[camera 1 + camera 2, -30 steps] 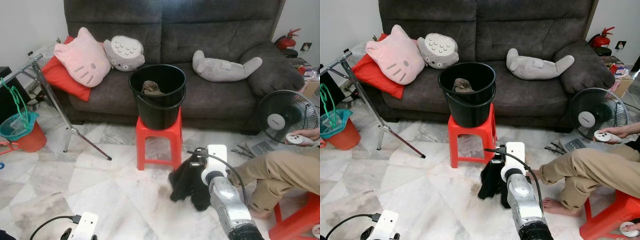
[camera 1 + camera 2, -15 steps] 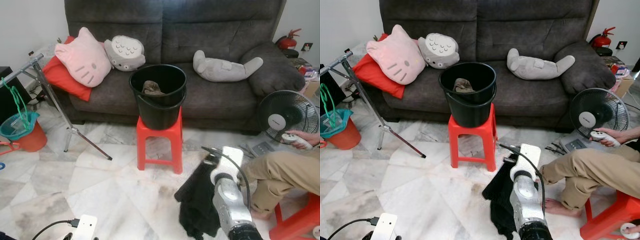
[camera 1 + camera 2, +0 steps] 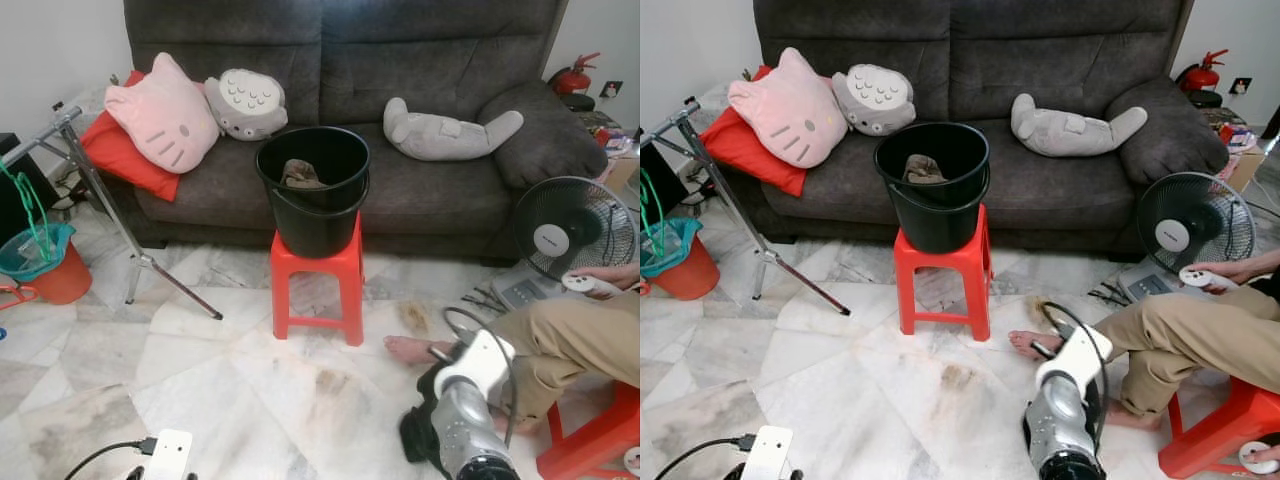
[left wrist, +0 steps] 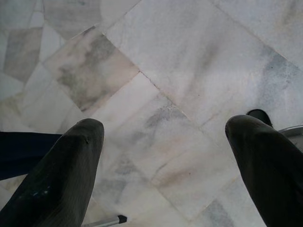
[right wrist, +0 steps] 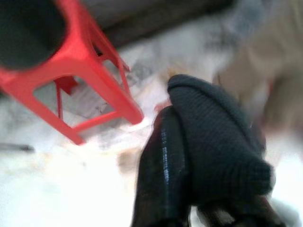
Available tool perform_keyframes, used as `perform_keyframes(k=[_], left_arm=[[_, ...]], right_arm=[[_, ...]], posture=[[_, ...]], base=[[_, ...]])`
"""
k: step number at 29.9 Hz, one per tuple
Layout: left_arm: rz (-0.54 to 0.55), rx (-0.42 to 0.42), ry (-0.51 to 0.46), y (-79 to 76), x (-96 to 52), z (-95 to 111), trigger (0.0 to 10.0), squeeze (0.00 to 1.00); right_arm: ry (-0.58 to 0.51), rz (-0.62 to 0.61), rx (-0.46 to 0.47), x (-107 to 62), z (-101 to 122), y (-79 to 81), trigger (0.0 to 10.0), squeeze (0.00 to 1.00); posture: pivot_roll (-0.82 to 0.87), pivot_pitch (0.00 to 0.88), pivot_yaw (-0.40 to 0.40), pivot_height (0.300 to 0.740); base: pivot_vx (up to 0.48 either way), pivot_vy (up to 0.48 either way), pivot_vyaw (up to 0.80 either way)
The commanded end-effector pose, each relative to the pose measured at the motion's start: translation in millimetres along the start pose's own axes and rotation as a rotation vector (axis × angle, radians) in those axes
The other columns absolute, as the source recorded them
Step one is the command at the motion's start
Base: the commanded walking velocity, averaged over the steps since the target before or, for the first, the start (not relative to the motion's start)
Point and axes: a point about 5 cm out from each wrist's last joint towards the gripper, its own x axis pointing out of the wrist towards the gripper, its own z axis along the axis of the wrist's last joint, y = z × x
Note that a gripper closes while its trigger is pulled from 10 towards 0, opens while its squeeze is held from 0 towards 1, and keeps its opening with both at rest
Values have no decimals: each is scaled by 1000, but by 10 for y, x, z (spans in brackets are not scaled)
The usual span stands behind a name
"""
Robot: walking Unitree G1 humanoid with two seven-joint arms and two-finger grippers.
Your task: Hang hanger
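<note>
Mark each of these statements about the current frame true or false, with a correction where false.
1. The black bucket stands on the red stool. True.
2. The right hand is shut on a dark knitted garment. True.
3. The left hand grips a hanger. False: its fingers are open over bare marble floor.
4. The bucket is empty. False: a brownish cloth lies inside.
5. A person's bare foot rests on the floor right of the stool. True.
</note>
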Motion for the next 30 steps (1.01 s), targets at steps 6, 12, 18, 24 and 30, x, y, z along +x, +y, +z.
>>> perform_keyframes(k=[6, 12, 18, 24, 30], left_arm=[[5, -12, 8, 20, -3, -26, 10000, 0], [2, -20, -2, 15, -3, -14, 10000, 0], [-3, -26, 4, 10, -2, -17, 10000, 0], [-6, -32, 4, 14, -2, -18, 10000, 0], [-13, -34, 8, 11, -1, -20, 10000, 0]], right_arm=[[-44, 112, -126, -10, 31, 159, 10000, 0], [-52, 128, -140, -22, 12, 171, 10000, 0], [-72, 145, -206, -20, 15, 175, 10000, 0], [-80, 156, -202, -15, 43, 187, 10000, 0], [-90, 163, -206, -12, 57, 196, 10000, 0]], posture=[[-2, 0, 45, 740], [4, 0, 43, 740], [4, 0, 43, 740], [3, 0, 43, 740], [3, 0, 43, 740]], base=[[0, 0, 0], [0, 0, 0], [0, 0, 533], [0, 0, 800], [0, 0, 800]])
